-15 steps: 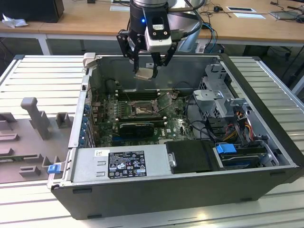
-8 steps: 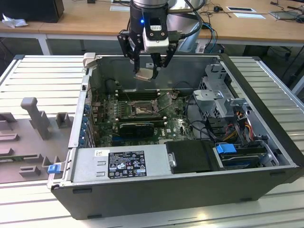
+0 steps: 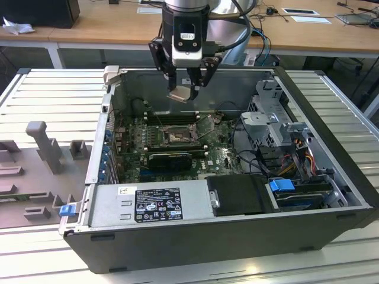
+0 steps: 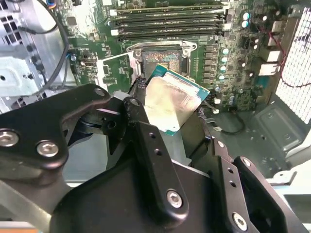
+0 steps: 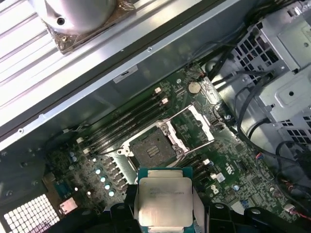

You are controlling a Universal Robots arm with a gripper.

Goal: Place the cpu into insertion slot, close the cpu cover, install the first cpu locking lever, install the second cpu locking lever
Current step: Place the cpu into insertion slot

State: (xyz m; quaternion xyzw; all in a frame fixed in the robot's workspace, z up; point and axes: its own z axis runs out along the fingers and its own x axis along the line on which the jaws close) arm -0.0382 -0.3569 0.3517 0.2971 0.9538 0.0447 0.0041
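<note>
We see the hand (image 3: 185, 89) clenched on the cpu (image 3: 181, 95), gripping it by two opposite edges. It holds the chip tilted in the air, well apart from the insertion slot (image 3: 176, 137), inside the open computer case (image 3: 320, 195). In the first wrist view the cpu (image 5: 164, 201) shows its silver top, and the slot (image 5: 151, 151) lies bare with nothing seated in it. The cpu cover (image 5: 195, 127) stands swung open just beside the slot. Memory sticks (image 5: 126, 127) run alongside the slot.

Even room light, soft shadows, glare on the cpu (image 4: 170, 104)
</note>
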